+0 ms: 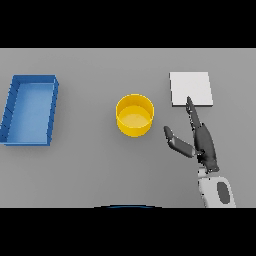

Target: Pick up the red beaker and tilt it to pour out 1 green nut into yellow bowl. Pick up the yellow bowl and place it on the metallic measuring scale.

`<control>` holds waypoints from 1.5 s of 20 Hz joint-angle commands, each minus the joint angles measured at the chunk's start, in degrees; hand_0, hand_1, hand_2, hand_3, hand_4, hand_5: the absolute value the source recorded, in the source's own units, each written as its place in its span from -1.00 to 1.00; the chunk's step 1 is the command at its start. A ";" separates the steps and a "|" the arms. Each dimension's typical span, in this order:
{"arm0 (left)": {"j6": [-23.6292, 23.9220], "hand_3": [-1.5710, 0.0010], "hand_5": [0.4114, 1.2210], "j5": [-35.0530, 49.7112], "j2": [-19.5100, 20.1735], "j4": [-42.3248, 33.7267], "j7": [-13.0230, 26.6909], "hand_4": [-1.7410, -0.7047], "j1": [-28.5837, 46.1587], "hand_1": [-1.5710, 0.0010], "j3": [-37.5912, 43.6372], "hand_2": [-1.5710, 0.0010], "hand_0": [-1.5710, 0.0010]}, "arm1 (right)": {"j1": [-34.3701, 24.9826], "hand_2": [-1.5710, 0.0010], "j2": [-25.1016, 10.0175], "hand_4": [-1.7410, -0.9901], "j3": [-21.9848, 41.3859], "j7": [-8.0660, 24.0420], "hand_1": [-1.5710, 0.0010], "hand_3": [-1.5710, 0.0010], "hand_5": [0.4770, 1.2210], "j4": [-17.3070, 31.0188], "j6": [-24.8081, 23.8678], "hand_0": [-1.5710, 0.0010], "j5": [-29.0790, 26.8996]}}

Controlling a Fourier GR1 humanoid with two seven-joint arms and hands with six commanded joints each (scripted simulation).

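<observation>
Lying flat across the whole view is a plain grey table (90,170), with nothing of a room showing beyond its surface. Sitting on it at the far left is a blue tray (11,107), a shallow rectangular box with raised walls, set slightly askew. Standing near the middle is the yellow bowl (135,115), round and upright, its inside looking bare as far as can be told. Resting to the right of the bowl, and a little farther back, is the metallic measuring scale (190,88), showing as a flat pale square plate.

Reaching in from the lower right is the right hand (202,140), on a white and grey forearm. It is hanging between the bowl and the scale, nearer the scale, with its fingers (190,106) stretching straight forward so that the tips are overlapping the scale's front edge; contact cannot be judged. Its thumb (176,142) is sticking out sideways toward the bowl, well spread from the fingers and holding nothing. The bowl is standing apart from the hand, untouched.
</observation>
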 commanded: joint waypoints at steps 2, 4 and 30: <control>5.24 -0.99 1.00 3.52 -0.19 -0.10 2.39 -1.00 3.65 -1.00 2.70 -1.00 -1.00 | -0.48 1.00 -0.48 0.59 -0.33 0.28 1.00 1.00 -0.60 0.28 0.12 1.00 -0.09; 8.07 -0.99 1.00 7.77 0.26 -0.09 5.05 -1.00 7.00 -1.00 5.94 -1.00 -1.00 | 0.12 1.00 -0.88 0.62 -0.40 -0.28 1.00 1.00 -0.56 -0.27 1.16 1.00 -1.10; -1.49 0.72 -0.47 30.07 -0.83 -53.76 27.66 0.76 53.80 0.71 5.56 0.73 0.69 | -0.02 1.00 -1.19 0.56 -0.02 -0.98 1.00 1.00 -0.50 0.24 0.75 1.00 -0.07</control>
